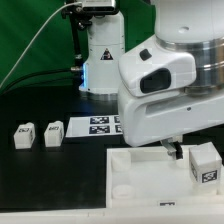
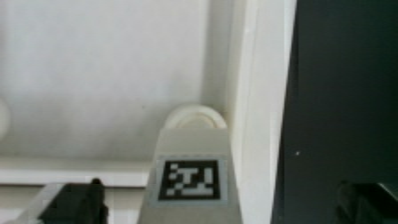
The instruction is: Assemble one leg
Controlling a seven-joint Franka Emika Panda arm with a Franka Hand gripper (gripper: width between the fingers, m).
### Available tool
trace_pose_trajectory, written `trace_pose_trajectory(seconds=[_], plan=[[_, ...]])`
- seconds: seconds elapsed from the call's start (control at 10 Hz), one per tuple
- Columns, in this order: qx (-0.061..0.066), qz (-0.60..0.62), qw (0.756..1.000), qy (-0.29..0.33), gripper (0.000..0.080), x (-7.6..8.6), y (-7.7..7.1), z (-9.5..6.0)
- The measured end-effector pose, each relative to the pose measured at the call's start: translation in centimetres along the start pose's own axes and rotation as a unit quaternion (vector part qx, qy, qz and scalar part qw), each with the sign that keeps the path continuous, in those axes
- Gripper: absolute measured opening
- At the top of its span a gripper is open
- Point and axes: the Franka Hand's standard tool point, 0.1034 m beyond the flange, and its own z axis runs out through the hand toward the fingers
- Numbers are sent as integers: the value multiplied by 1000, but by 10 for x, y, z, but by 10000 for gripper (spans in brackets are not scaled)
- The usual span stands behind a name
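Observation:
One leg (image 2: 192, 160), a white post with a black-and-white tag on its side, lies between my gripper's (image 2: 222, 205) dark fingers (image 2: 71, 203), with a gap on each side. Its rounded far end sits at the edge of the large white square part (image 2: 107, 90). In the exterior view this leg (image 1: 204, 160) stands at the right edge of the square part (image 1: 135, 180), beside my gripper (image 1: 185, 152). One finger shows there and the other is hidden. The gripper is open. Two more legs (image 1: 22, 136) (image 1: 52, 133) lie on the black table at the exterior view's left.
The marker board (image 1: 100, 124) lies flat behind the square part. A white robot base (image 1: 100, 60) stands at the back, with a cable arching to the left. The arm's white body (image 1: 170, 60) fills the upper right.

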Motion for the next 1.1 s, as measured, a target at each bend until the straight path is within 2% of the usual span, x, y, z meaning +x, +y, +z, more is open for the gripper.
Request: trace_pose_trajectory(seconds=[0.2, 0.3, 0.4, 0.5, 0.6, 1.0, 1.1], plan=[[1, 5, 1000, -3, 649, 0, 0, 1], [1, 5, 1000, -3, 526, 0, 0, 1], [1, 5, 1000, -3, 526, 0, 0, 1], [1, 5, 1000, -3, 391, 0, 0, 1], [0, 6, 1000, -3, 294, 0, 2, 1], [0, 27, 1000, -3, 294, 0, 3, 1], [-1, 72, 997, 13, 294, 2, 2, 2]])
